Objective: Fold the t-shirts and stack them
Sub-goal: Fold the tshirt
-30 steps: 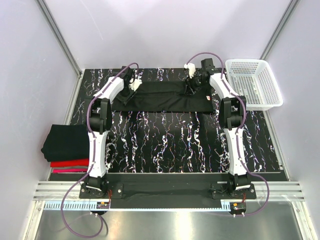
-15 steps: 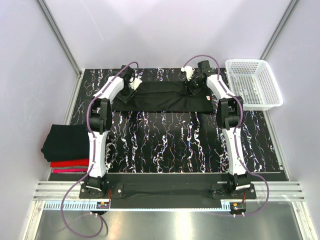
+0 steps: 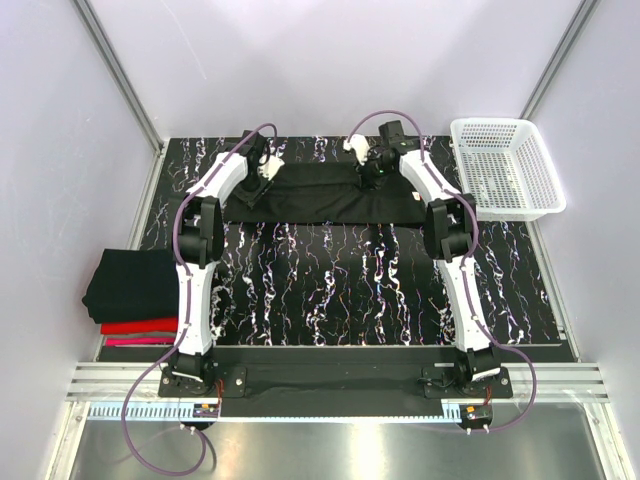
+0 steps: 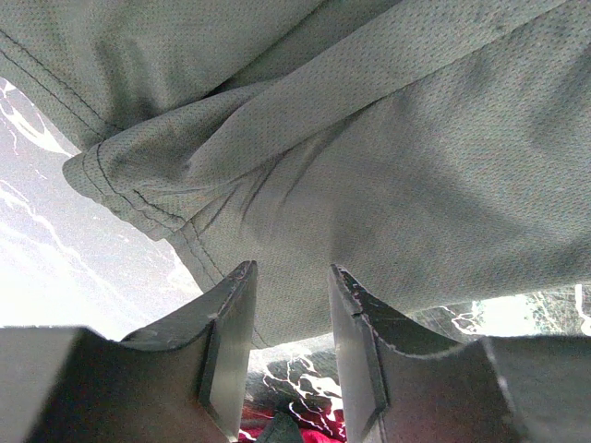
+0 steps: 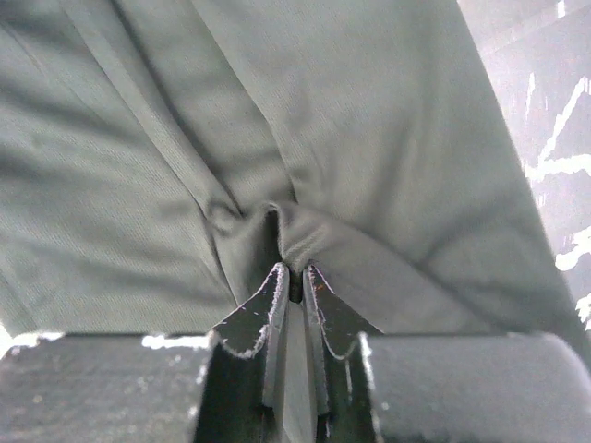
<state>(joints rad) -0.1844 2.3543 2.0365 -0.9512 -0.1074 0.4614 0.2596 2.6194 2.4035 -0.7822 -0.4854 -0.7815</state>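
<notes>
Working the far side of the bench (image 3: 330, 280), both arms reach to a black t-shirt (image 3: 320, 195) laid out as a long band whose long axis runs left to right, parallel to the row of arm bases.

The left pincer (image 3: 264, 172) sits over the band's left end, toward the near-left corner. Its wrist camera shows the fingers (image 4: 226, 314) spread, a clear gap between them, and nothing gripped; cloth fills the view just ahead of the tips, with a hemmed corner bunched up and to the left.

The right pincer (image 3: 371, 172) stands in from the far edge, a little right of the shirt's middle. Its fingers (image 5: 268, 314) are pressed together on a small raised fold of the fabric, creases fanning out from the pinch.

A stack of folded shirts (image 3: 130, 285), black over red over pink, lies at the bench's left edge, well apart from the band. A white mesh basket (image 3: 490, 123) sits at the far right.

The fold appears to be mid-way, with one shirt not yet finished. Whatever comes next seems to turn on the left side: the cloth lies straight ahead of the spread fingers, so closing on that corner would give both arms a hold on the cloth. The left arm is also the nearer one to the stack.
</notes>
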